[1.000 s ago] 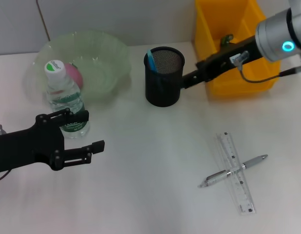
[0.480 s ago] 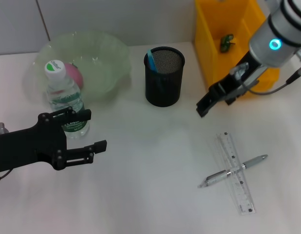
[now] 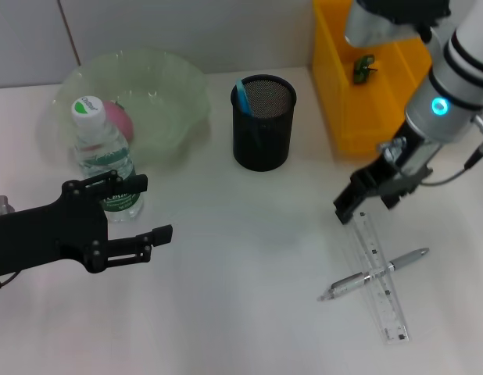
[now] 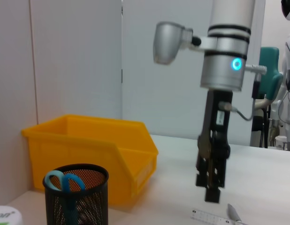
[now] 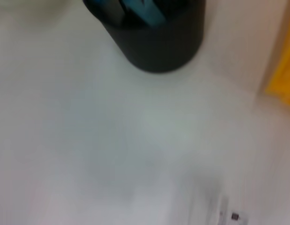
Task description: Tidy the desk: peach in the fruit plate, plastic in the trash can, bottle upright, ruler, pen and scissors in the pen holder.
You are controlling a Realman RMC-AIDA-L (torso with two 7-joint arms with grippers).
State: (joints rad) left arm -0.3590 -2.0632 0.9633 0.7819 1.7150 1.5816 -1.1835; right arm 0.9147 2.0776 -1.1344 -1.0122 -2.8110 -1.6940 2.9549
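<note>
Head view: right gripper (image 3: 345, 212) hangs above ruler (image 3: 378, 275) end

Peach (image 3: 119, 117) half behind bottle (image 3: 103, 156)

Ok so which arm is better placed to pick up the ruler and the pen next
Probably the right. The right gripper hangs just above the far end of the ruler, and the pen lies across its middle. The left gripper sits across the desk beside the upright bottle.
</note>
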